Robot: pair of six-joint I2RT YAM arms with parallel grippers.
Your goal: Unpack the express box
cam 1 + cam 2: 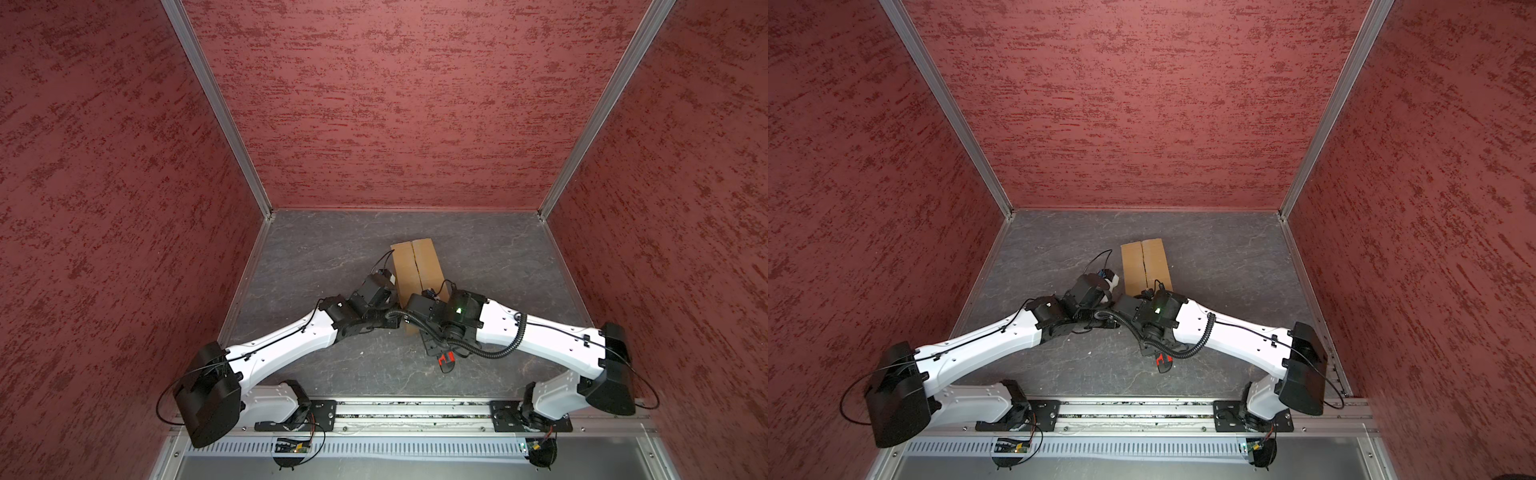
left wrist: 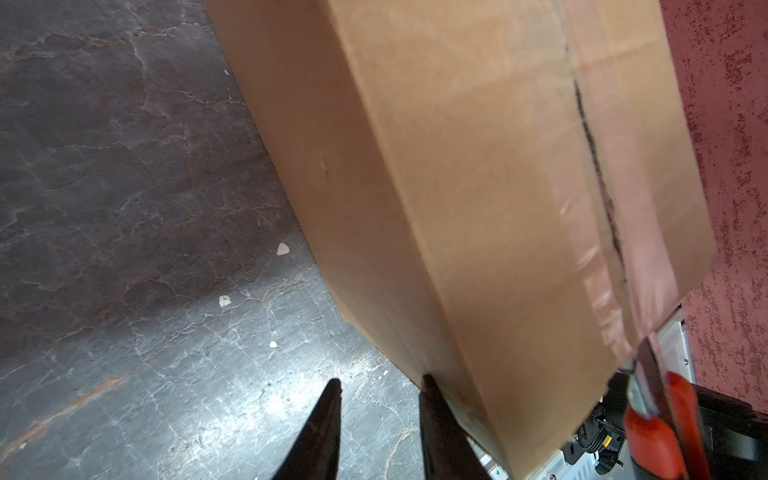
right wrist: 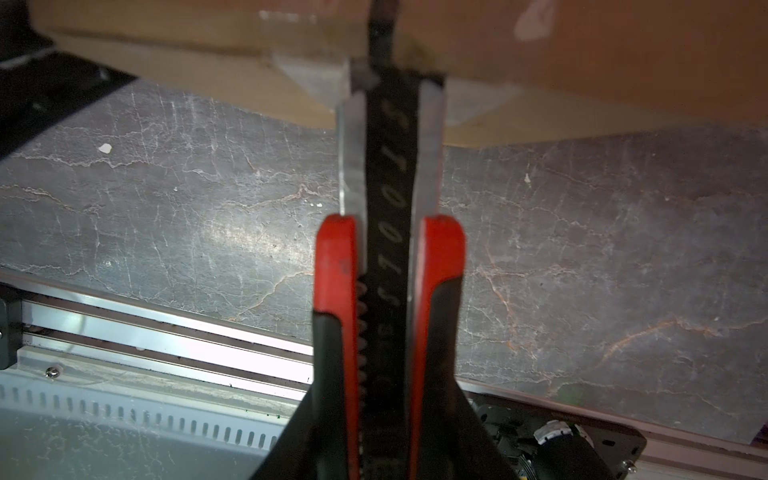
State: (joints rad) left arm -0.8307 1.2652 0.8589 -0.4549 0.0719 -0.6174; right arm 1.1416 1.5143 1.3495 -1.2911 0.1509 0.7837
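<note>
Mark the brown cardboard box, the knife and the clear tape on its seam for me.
brown cardboard express box (image 1: 405, 270), in a top view, on a top flap.
red-and-black utility knife (image 3: 390, 232), right wrist view, on its black centre slider.
clear tape strip (image 2: 582, 232), left wrist view, on the glossy band beside the seam.

Express box (image 1: 417, 266) brown; cutter (image 3: 388, 249) red-black, seemingly; tabletop (image 1: 332, 257) grey-veined.

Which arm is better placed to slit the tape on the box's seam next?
Right. The right claw is shut on the utility knife, tip at the near end of the express box by its taped seam. The left claw is open, toolless, beside the box.
</note>
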